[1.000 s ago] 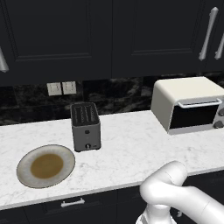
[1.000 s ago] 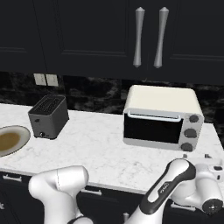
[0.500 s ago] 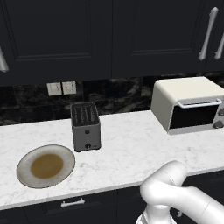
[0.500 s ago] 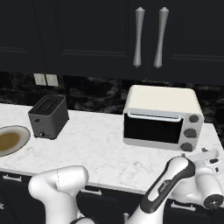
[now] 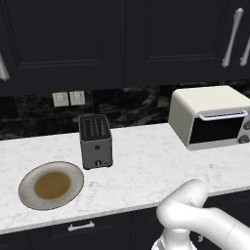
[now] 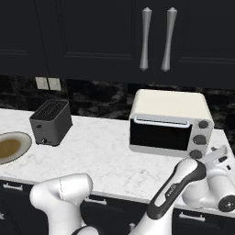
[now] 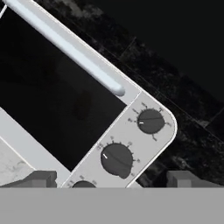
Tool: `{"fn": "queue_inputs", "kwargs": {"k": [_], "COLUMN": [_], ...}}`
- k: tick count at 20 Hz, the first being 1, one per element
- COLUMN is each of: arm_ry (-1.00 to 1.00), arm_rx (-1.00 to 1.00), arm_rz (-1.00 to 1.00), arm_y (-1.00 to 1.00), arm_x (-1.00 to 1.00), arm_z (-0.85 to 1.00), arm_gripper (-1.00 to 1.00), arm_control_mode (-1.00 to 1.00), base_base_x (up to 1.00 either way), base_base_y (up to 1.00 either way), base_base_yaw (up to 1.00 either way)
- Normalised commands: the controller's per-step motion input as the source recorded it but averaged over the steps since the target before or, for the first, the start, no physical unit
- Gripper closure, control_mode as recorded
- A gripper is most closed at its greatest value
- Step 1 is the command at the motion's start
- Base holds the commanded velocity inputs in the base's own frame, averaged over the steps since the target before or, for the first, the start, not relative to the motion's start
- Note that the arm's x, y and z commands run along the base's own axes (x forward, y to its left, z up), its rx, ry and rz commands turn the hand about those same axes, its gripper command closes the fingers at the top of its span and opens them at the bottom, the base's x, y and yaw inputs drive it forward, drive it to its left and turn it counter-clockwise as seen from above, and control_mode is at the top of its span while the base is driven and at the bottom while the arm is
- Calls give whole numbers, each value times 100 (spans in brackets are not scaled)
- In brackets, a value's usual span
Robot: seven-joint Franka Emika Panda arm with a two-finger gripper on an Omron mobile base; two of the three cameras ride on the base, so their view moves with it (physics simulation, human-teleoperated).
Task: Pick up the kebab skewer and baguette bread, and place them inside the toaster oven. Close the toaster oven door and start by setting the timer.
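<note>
The toaster oven (image 5: 210, 117) (image 6: 170, 121) stands on the counter at the right. Its dark glass door (image 7: 52, 105) is closed, with the silver bar handle (image 7: 65, 43) along its top edge. My gripper (image 7: 111, 179) is open just in front of the oven's knob panel, level with the lower knobs. The middle knob (image 7: 117, 159) sits between the two fingertips (image 7: 39, 178), with the top knob (image 7: 151, 121) beyond it. In the right base view my hand (image 6: 218, 156) hovers beside the oven's right end. The kebab skewer and the baguette bread are out of view. The glass shows nothing of the oven's inside.
A dark-grey slot toaster (image 5: 95, 141) (image 6: 50, 122) stands mid-counter. A grey plate (image 5: 51, 184) (image 6: 9, 147) with a brown centre lies at the left. White marble counter (image 5: 141, 166) lies between them and the oven. Dark cabinets with silver handles (image 6: 146, 39) hang above.
In the right base view my hand has risen a little toward the oven's knob panel. The oven, slot toaster and plate have not moved.
</note>
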Motion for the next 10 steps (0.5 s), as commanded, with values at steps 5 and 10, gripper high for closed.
{"fn": "queue_inputs", "kwargs": {"k": [5,10], "arm_ry": [0,0], "arm_rx": [-21,-10], "arm_rz": [0,0], "arm_y": [29,23], "arm_x": [9,5], "arm_z": [0,1], "arm_gripper": [-100,-100], "arm_control_mode": [-100,-100], "base_base_x": [0,0], "base_base_y": [0,0], "base_base_yaw": [0,0]}}
